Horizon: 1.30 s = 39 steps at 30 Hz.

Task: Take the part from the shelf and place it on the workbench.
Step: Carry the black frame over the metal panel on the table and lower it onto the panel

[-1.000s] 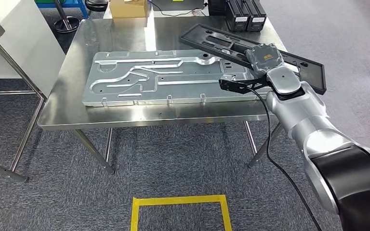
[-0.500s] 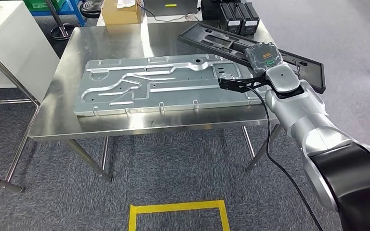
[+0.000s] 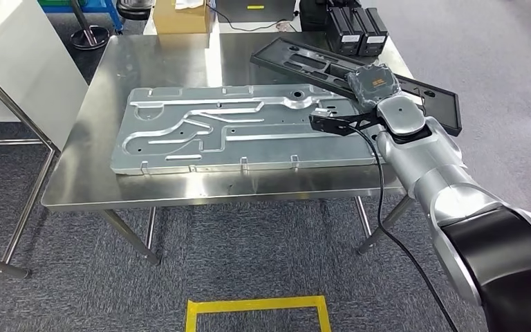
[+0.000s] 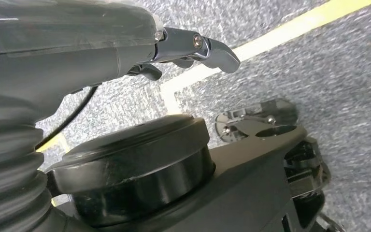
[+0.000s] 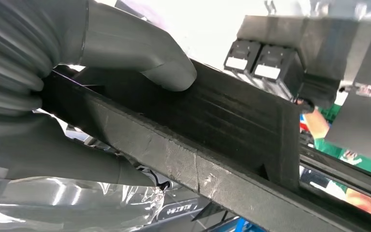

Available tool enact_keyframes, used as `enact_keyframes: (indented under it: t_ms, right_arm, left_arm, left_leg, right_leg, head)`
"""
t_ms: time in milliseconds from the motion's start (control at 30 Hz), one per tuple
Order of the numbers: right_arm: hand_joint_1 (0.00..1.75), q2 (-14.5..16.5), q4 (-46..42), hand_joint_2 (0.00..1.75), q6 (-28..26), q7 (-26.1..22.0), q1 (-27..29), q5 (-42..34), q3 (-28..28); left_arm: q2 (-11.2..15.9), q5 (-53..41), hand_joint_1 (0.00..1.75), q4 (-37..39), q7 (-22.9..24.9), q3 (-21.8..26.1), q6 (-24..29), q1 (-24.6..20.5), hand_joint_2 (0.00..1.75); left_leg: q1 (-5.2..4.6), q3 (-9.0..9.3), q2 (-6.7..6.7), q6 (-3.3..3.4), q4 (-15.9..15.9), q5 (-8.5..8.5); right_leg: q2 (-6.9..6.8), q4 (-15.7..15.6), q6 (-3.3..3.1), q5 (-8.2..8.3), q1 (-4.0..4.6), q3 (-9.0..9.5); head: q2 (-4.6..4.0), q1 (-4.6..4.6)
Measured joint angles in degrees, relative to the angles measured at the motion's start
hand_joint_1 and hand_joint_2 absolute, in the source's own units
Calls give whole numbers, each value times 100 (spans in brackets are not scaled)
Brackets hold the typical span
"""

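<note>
Here, a large metal panel point(image 3: 228, 128) is seen lying flat on the steel workbench point(image 3: 166, 55); to its right, a long black part point(image 3: 304, 59) is gripped by the right hand point(image 3: 373, 86), tilted above the bench's far right corner.

The left hand point(image 4: 193, 48) is seen over carpet, fingers open and holding nothing.

Large stamped metal panel point(image 3: 228, 128), cardboard box point(image 3: 182, 15), two black cases point(image 3: 356, 31), yellow floor tape point(image 3: 259, 308)
</note>
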Motion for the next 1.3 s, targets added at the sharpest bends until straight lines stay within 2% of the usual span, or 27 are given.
enact_keyframes:
  t_ms: [33, 67, 100, 200, 267, 333, 367, 400, 433, 467, 500, 533, 600, 700, 733, 767, 833, 867, 900, 933, 967, 1033, 1067, 1100, 1200, 1233, 1300]
  right_arm:
    - [175, -2, 1, 175, 5, -15, -14, 0, 1]
    - [175, -3, 2, 175, 12, -30, -24, -1, 2]
    - [175, -3, 3, 175, 21, -49, -30, -1, 3]
    - [175, 7, -3, 175, 55, -107, -11, -2, 10]
    - [175, 28, -7, 175, 74, -139, 2, -2, 19]
    - [175, 61, -5, 175, 89, -159, 37, -2, 34]
    - [175, 79, -4, 175, 94, -164, 70, -1, 45]
    - [175, 100, -4, 175, 96, -166, 107, -1, 56]
    - [175, 121, -4, 175, 95, -167, 141, 0, 66]
    - [175, 142, -4, 175, 91, -166, 165, 0, 74]
    - [175, 162, -3, 175, 87, -165, 180, 0, 82]
    - [175, 177, -3, 175, 84, -164, 187, 1, 91]
    - [175, 207, -3, 175, 81, -168, 209, 1, 109]
    - [175, 272, -4, 175, 80, -175, 268, -4, 128]
    - [175, 301, -6, 175, 83, -175, 272, -7, 133]
    - [175, 332, -7, 175, 88, -175, 275, -9, 138]
    - [175, 379, 0, 175, 107, -177, 309, -13, 151]
    - [175, 395, 5, 175, 116, -181, 341, -14, 158]
    - [175, 408, 10, 175, 122, -185, 374, -15, 163]
    - [175, 420, 13, 175, 125, -193, 400, -16, 166]
    - [175, 437, 14, 175, 125, -204, 415, -19, 167]
    - [175, 460, 17, 175, 125, -225, 425, -22, 169]
    - [175, 472, 20, 175, 127, -237, 428, -23, 170]
    - [175, 480, 23, 175, 128, -246, 438, -23, 173]
    - [175, 502, 25, 175, 126, -256, 471, -28, 180]
    - [175, 505, 25, 175, 123, -257, 475, -33, 182]
    - [175, 515, 25, 175, 119, -265, 489, -43, 191]
  left_arm:
    - [-2, 1, 0, 1, -1, 0, 0, -2, 175]
    - [-4, 2, 0, 1, -4, 0, -1, -4, 175]
    - [-6, 3, 0, 2, -8, 0, -1, -7, 175]
    - [-4, 4, 0, 2, -30, 0, 1, -3, 175]
    - [-2, 8, 0, 2, -50, 0, 3, -3, 175]
    - [-2, 15, 0, 2, -71, 0, 2, -17, 175]
    - [-2, 17, 0, 2, -80, 0, 1, -28, 175]
    - [-2, 19, 0, 2, -85, 0, 1, -37, 175]
    - [-1, 20, 0, 2, -81, 0, 1, -42, 175]
    - [-1, 22, 0, 2, -74, 0, 1, -36, 175]
    - [0, 24, 0, 2, -66, 1, -2, -26, 175]
    - [1, 26, 0, 2, -57, 1, -6, -18, 175]
    - [1, 27, 0, 2, -51, 2, -18, -7, 175]
    - [1, 26, 0, 2, -50, 2, -30, 0, 175]
    - [1, 25, 0, 2, -50, 2, -32, 1, 175]
    - [1, 24, 0, 2, -50, 2, -29, 1, 175]
    - [2, 27, 0, 2, -52, 2, -15, 5, 175]
    - [2, 36, 0, 2, -56, 2, -7, 11, 175]
    - [2, 46, 0, 2, -65, 2, -1, 18, 175]
    - [2, 57, 0, 2, -77, 2, 3, 24, 175]
    - [2, 69, 0, 2, -95, 2, 5, 27, 175]
    - [-5, 81, 0, 4, -136, 3, 7, 26, 175]
    - [-10, 84, 0, 7, -158, 5, 7, 19, 175]
    - [-15, 84, 0, 10, -185, 7, 4, 14, 175]
    - [-18, 70, 0, 13, -268, 8, -30, 12, 175]
    - [-17, 66, 0, 13, -286, 8, -39, 13, 175]
    - [-15, 49, 0, 13, -305, 7, -46, 12, 175]
  left_leg:
    - [-9, 17, 0, -22, 2, -29]
    - [-16, 17, 2, -45, -1, -48]
    - [-23, 15, 4, -68, -4, -59]
    - [-37, -11, 15, -153, 114, -177]
    - [-20, -270, 22, -204, 673, -457]
    - [2, -700, 24, -232, 1458, -730]
    - [8, -846, 24, -240, 1679, -740]
    - [12, -888, 24, -242, 1681, -638]
    - [15, -816, 25, -238, 1444, -429]
    - [18, -664, 26, -228, 1049, -171]
    - [17, -502, 27, -211, 657, 21]
    - [12, -370, 27, -188, 330, 139]
    - [-4, -268, 21, -115, 58, 120]
    - [-7, -146, 0, 24, -47, 51]
    - [-7, -92, -1, 55, -55, 36]
    - [-8, -42, 3, 78, -55, 23]
    - [-12, 49, 11, 90, -47, -11]
    - [-13, 98, 9, 88, -42, -32]
    - [-14, 152, 0, 82, -38, -61]
    - [-16, 209, -11, 71, -34, -95]
    - [-20, 275, -22, 58, -34, -151]
    - [-30, 372, -36, 16, -28, -268]
    - [-36, 398, -40, -15, -31, -319]
    - [-38, 415, -45, -46, -27, -351]
    - [-46, 417, -45, -127, 75, -371]
    - [-46, 338, -31, -153, 245, -403]
    - [-24, -10, -2, -205, 871, -629]
  right_leg:
    - [-2, -281, -34, 104, 17, 108]
    - [-1, -429, -64, 113, 36, 164]
    - [4, -466, -89, 68, 50, 184]
    - [8, -537, -162, 12, -2, 249]
    - [0, -557, -211, -15, -24, 304]
    - [0, -553, -238, -42, -20, 334]
    - [3, -550, -240, -57, -19, 352]
    - [6, -547, -237, -74, -18, 375]
    - [11, -541, -227, -95, -19, 404]
    - [16, -532, -211, -118, -20, 433]
    - [20, -519, -191, -140, -13, 450]
    - [25, -504, -165, -161, -4, 451]
    - [29, -483, -84, -163, 9, 437]
    - [17, -335, 25, -140, -13, 417]
    - [11, -195, 44, -207, -22, 350]
    - [4, 65, 65, -316, -27, 206]
    - [1, 735, 92, -555, -28, -212]
    - [0, 979, 98, -639, -28, -406]
    - [-1, 1027, 88, -652, -27, -512]
    - [-2, 891, 66, -594, -23, -530]
    - [-2, 572, 33, -412, -15, -461]
    - [2, -190, -49, 149, 26, -259]
    - [7, -438, -88, 369, 54, -191]
    - [14, -556, -126, 474, 75, -167]
    - [21, -591, -230, 407, 68, -84]
    - [19, -604, -265, 380, 57, -35]
    - [22, -620, -321, 320, 46, 39]
  head:
    - [1, -4]
    - [1, -13]
    - [1, -20]
    - [1, -28]
    - [1, -33]
    - [1, -37]
    - [1, -38]
    - [0, -38]
    - [0, -38]
    - [0, -37]
    - [0, -37]
    - [0, -35]
    - [1, -31]
    - [1, -21]
    - [1, -16]
    - [1, -12]
    - [0, -7]
    - [0, -5]
    - [0, -4]
    - [0, -4]
    - [0, -4]
    - [0, -11]
    - [1, -18]
    - [1, -20]
    - [1, -13]
    - [2, -18]
    - [1, -25]
